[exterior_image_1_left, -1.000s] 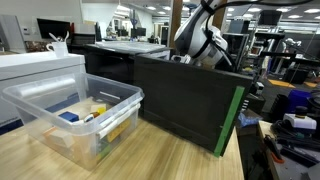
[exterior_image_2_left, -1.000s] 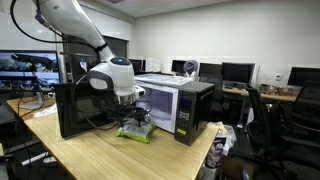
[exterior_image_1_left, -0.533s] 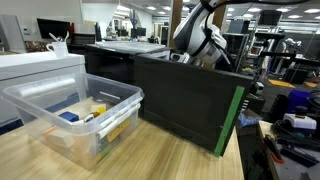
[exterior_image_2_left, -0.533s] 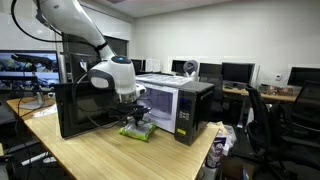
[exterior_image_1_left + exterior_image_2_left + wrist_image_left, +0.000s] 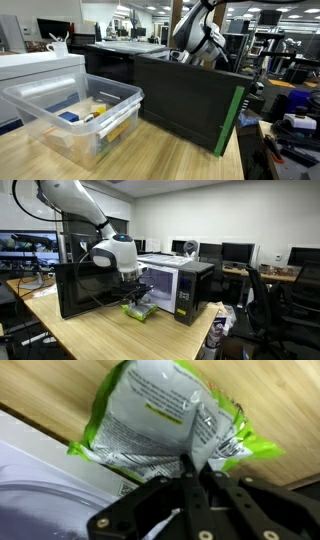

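The tool (image 5: 190, 468) has its two fingers pressed together on a green and white packet (image 5: 160, 410), and it pinches a crumpled fold at the edge of the packet, as the wrist view shows. The packet is soft and printed with small text, with a bright green border around a pale middle. In this view it lies over the light wooden worktop (image 5: 50, 385), but I cannot tell if all of it touches the wood. In an exterior view the tool (image 5: 136, 296) points down from the white arm (image 5: 112, 252), and the packet (image 5: 141, 310) sits under it, a little tilted, low at the worktop (image 5: 110, 335). The packet is between a black panel (image 5: 75, 290), which stands upright on one side, and a microwave oven (image 5: 178, 285) on the other side, just beside it. In an exterior view the black panel (image 5: 185, 95) hides the tool and the packet, and only the arm (image 5: 200, 40) shows above it. A clear plastic box (image 5: 75, 115) with small things inside stands close beside the panel.
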Robot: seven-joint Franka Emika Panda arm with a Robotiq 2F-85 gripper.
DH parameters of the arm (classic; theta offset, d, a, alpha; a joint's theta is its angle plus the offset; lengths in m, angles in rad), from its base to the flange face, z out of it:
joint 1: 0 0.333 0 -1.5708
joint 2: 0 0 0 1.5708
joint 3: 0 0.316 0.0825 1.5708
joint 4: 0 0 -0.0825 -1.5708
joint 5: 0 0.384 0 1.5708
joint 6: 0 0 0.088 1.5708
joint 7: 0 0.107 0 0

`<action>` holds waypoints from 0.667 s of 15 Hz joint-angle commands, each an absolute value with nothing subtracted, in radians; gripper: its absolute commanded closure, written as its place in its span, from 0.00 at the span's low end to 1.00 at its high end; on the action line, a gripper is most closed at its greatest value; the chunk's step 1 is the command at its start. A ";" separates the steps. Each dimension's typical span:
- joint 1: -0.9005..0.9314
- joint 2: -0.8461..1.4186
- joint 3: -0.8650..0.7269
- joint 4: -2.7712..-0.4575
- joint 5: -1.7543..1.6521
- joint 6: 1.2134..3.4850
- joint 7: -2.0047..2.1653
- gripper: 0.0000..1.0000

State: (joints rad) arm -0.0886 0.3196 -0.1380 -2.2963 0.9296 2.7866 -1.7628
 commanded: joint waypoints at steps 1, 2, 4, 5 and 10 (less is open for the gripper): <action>-0.078 0.304 -0.153 -2.325 0.911 2.802 -1.734 1.00; -0.077 0.294 -0.156 -2.334 0.910 2.802 -1.733 0.99; -0.078 0.271 -0.162 -2.356 0.915 2.807 -1.734 1.00; -0.080 0.258 -0.163 -2.368 0.921 2.806 -1.739 1.00; -0.085 0.181 -0.180 -2.444 0.934 2.807 -1.751 1.00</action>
